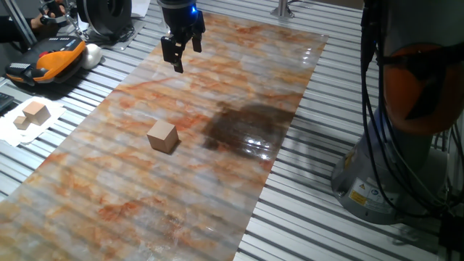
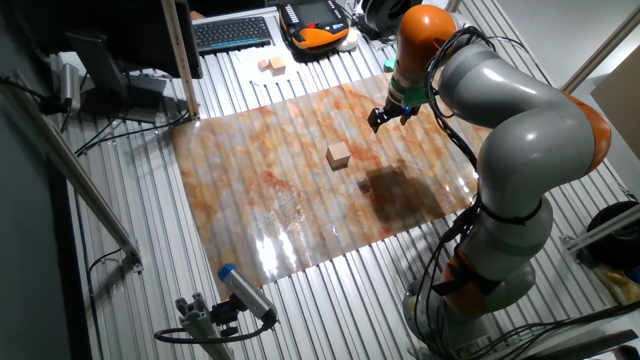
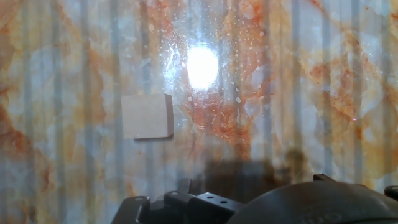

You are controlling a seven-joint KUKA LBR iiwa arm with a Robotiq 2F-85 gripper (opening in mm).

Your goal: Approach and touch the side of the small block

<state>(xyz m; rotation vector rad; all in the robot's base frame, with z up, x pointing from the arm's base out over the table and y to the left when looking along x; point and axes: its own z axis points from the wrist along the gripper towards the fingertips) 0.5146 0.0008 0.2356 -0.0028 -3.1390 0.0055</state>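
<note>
Marbled mat point(image 1: 217, 94); small block point(image 1: 162, 136) seemingly clear all round.

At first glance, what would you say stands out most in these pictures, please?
The glossy orange-veined marble-patterned mat fills the table's middle. On it a small light-tan wooden cube sits alone, beside a dark smudge. The black two-finger pincer hangs open above the mat's far end, well clear of the cube.

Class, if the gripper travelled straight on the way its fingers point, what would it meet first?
Probably the bare marbled mat. The gripper points down, and the small block lies off to one side.
</note>
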